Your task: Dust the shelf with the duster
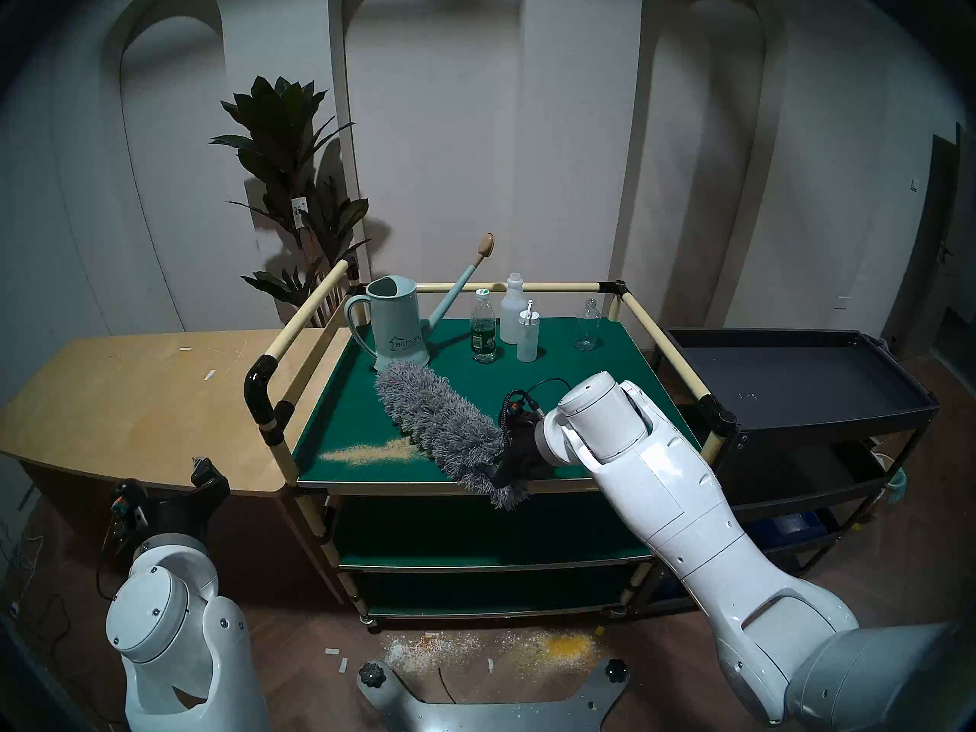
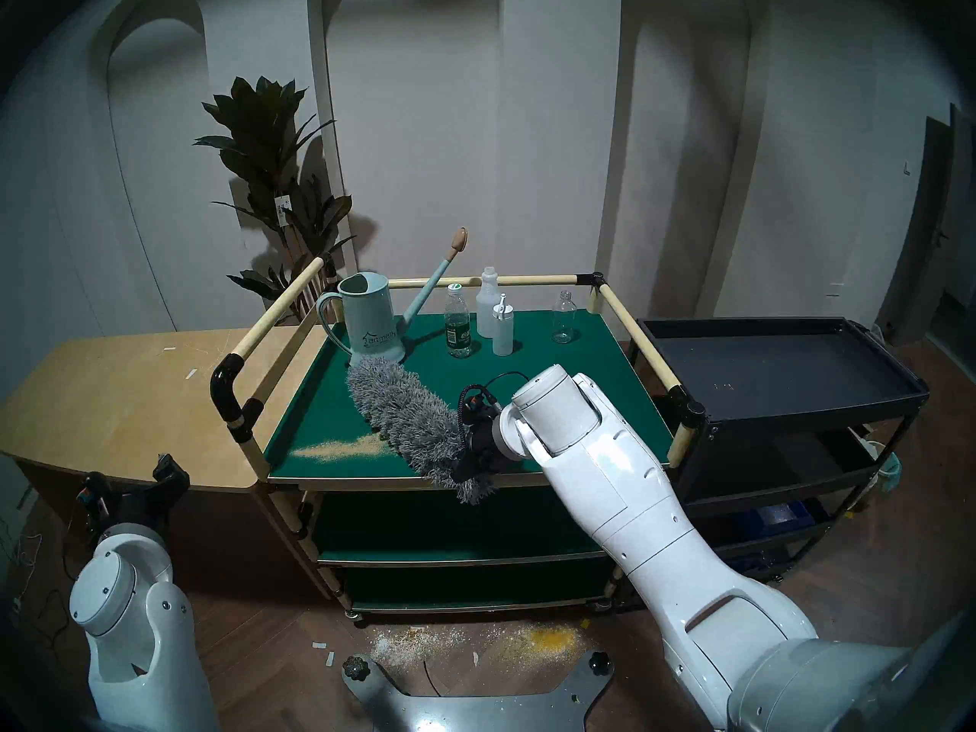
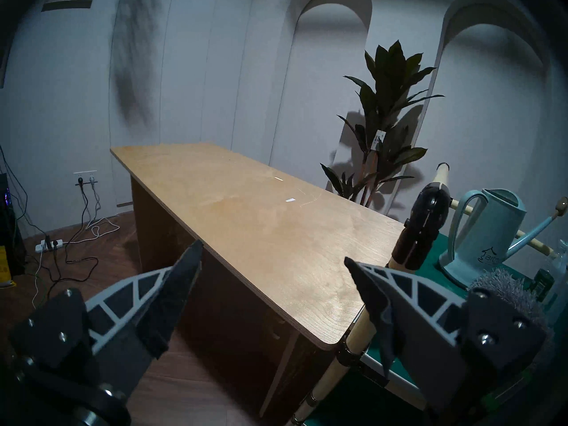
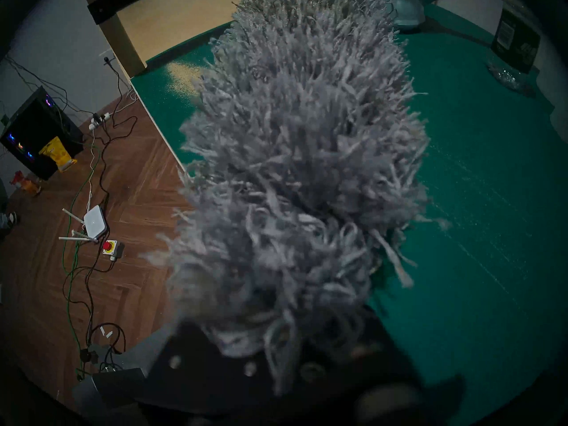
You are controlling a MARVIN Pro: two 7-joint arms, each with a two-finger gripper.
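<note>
1. My right gripper (image 1: 515, 459) is at the near edge of the shelf (image 1: 581, 366), toward its right half, clamped on the duster (image 1: 441, 422) at its near end; the fingers themselves are buried in fluff, so I read the grip from the head views.
2. The duster lies across the top green board, running from my gripper diagonally toward the far left corner, its tip just beside the base of the watering can (image 1: 393, 324); whether they touch I cannot tell. Its near end overhangs the front edge.
3. A streak of sandy powder (image 1: 369, 452) sits along the near edge toward the left corner, meeting the duster's left flank.
4. Along the far edge stand a green-labelled bottle (image 1: 483, 335), two white bottles (image 1: 520, 321) and a clear glass bottle (image 1: 587, 325), well apart from the duster.
5. My left gripper (image 3: 273, 281) hangs low by the wooden counter (image 3: 261, 219), off the shelf's left corner, jaws spread wide, holding nothing.
6. More powder (image 1: 491, 649) is scattered on the floor below the front edge.
</note>
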